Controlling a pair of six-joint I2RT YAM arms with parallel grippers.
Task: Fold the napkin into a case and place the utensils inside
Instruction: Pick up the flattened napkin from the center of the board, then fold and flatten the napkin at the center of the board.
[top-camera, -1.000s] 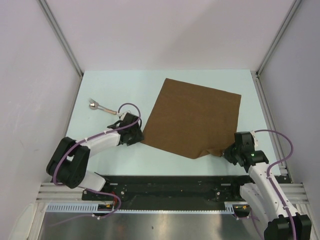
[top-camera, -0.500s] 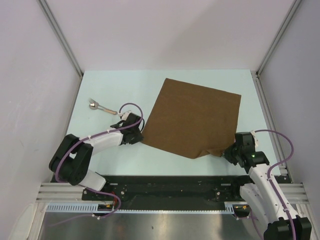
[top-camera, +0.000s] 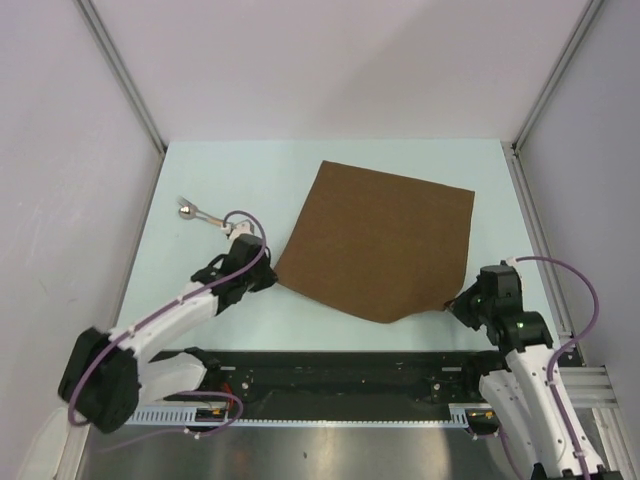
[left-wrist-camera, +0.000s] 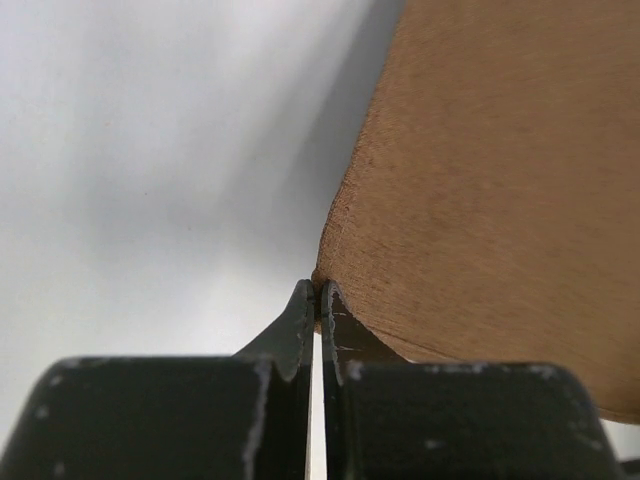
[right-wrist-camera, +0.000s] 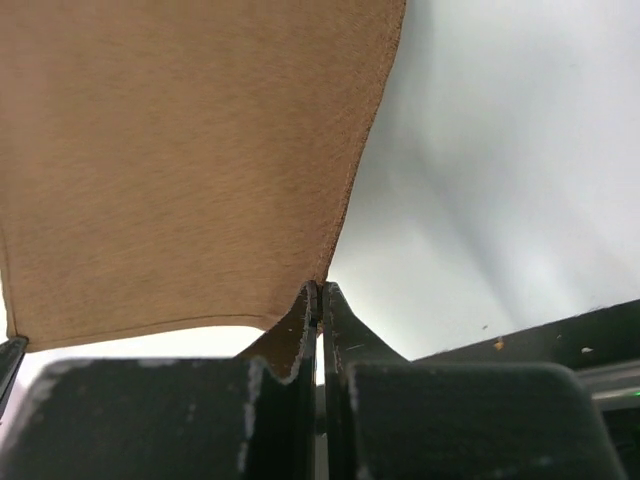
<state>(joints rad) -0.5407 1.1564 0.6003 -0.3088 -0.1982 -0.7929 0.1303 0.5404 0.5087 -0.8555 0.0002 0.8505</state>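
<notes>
Napkin (top-camera: 375, 240), a plain dark-brown square sheet, lies spread and turned askew on the pale blue-green table (top-camera: 250, 180), right of centre; there is one of it. Its near edge bends at a point between the two hands. White side walls and two slanted metal posts close in the table, and a black rail runs along its near edge. Two white arms with looping purple cables reach in from that rail. The left hand (top-camera: 268, 280) has its dark fingers pressed together on the napkin's left corner, and the right hand (top-camera: 452, 303) is pinched the same way on the near right corner. The utensils (top-camera: 200, 212), thin cutlery with a shiny silver rounded head and a slim tan handle, lie on the table left of the napkin, just beyond the left wrist. How many pieces lie there is too small to tell.
</notes>
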